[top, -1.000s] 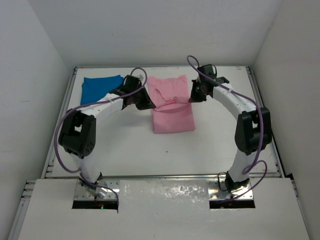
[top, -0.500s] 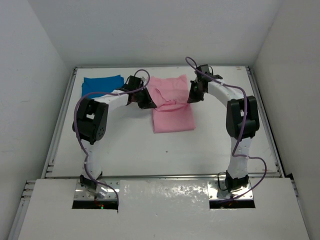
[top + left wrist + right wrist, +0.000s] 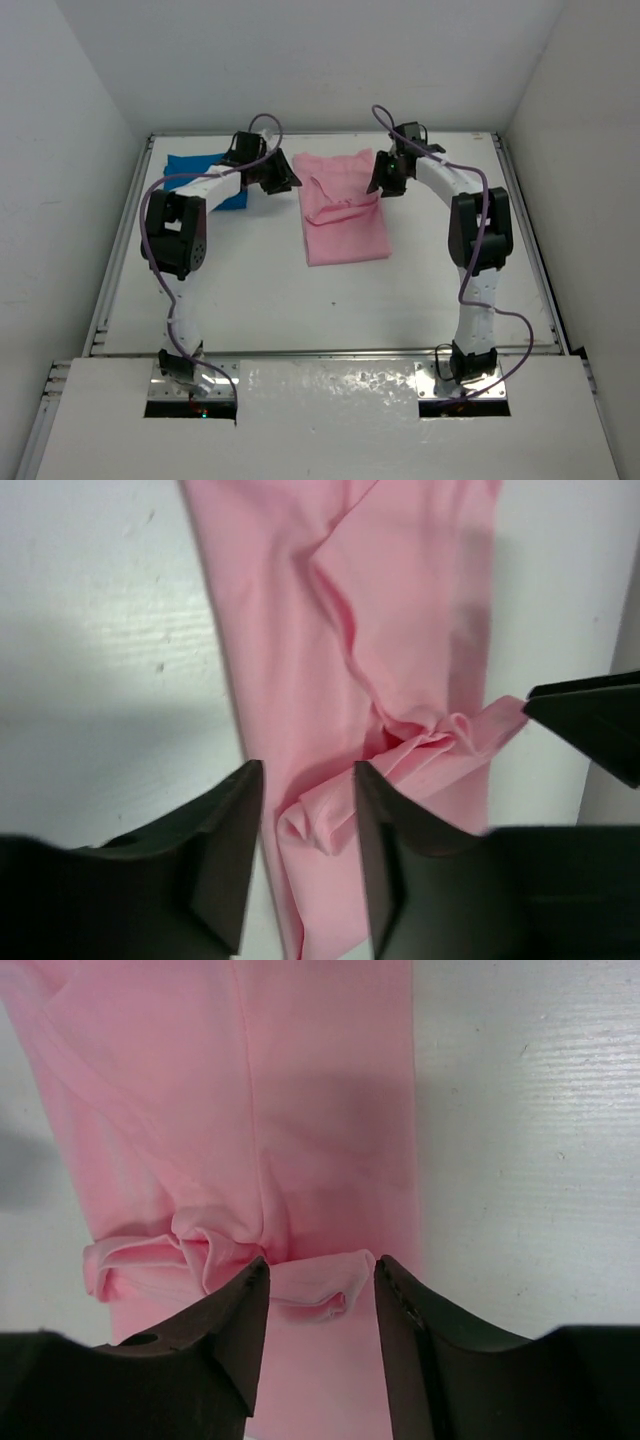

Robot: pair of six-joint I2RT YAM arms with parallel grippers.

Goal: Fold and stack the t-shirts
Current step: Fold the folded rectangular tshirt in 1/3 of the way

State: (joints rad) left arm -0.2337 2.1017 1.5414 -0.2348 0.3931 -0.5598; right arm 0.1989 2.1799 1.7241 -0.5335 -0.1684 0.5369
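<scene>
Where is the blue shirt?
In the top view, the blue shirt lies in the far left corner of the table, partly under the left arm, left of the pink shirt.

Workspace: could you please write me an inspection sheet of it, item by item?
Surface: white table, rails along its edges.
Job's things: pink t-shirt at the middle back, partly folded, bunched across its width; blue t-shirt folded at the back left, partly hidden by the left arm.
Clutter: nothing seen.
Grippers: left gripper and right gripper open, one at each end of the bunched ridge.
Cables: a purple cable loops along each arm.
Surroundings: white walls on three sides.
</scene>
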